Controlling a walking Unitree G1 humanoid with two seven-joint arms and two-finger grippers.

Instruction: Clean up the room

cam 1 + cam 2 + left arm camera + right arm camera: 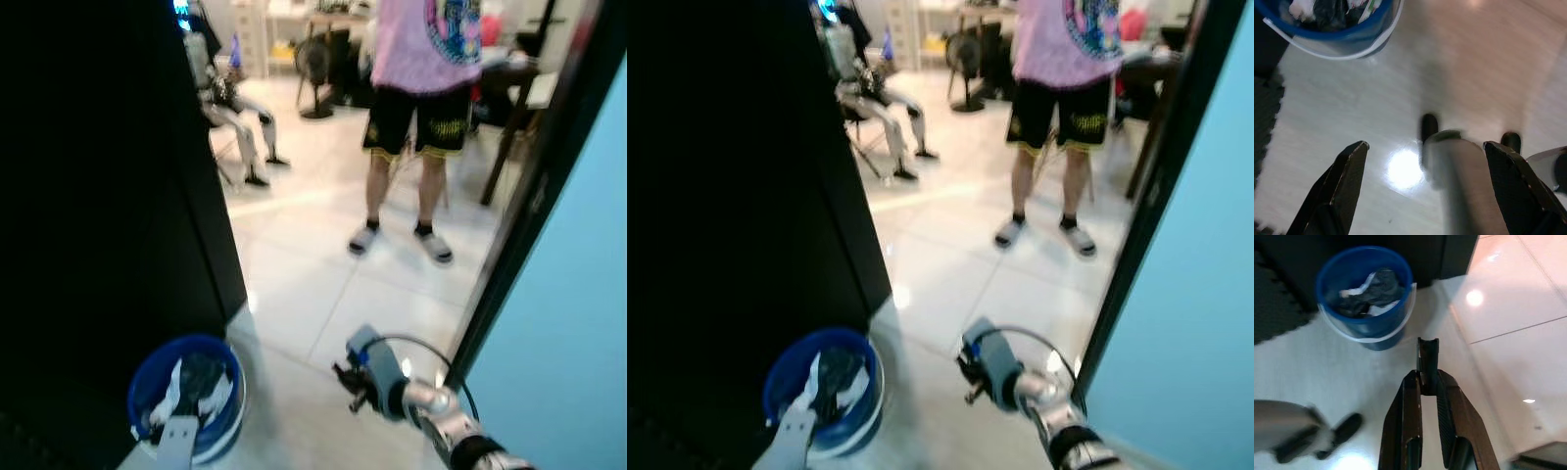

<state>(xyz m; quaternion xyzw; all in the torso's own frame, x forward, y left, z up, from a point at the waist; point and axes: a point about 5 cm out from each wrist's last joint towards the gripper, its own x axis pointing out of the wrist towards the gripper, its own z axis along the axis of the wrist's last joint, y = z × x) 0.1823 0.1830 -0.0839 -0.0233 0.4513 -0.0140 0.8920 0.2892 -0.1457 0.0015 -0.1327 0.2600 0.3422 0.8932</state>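
Note:
A blue bucket (186, 392) with a white handle stands on the pale floor against a black cabinet (108, 225). It holds dark and white crumpled rubbish (1369, 291). My right gripper (1427, 377) hangs above the floor to the right of the bucket. Its fingers are shut on a small dark strip (1427, 352) that sticks out past their tips. In the left eye view the same gripper (345, 377) points towards the bucket. My left gripper (1427, 144) is wide open and holds nothing. It hovers low beside the bucket (1337, 24), and my left arm (176, 441) shows at the bucket's near rim.
A person (421, 98) in a pink shirt and black shorts stands on the tiles ahead. Another robot (230, 108) sits on a chair at the back left, near a fan (315, 69). A light blue wall (568, 323) with a dark door frame (524, 225) closes the right side.

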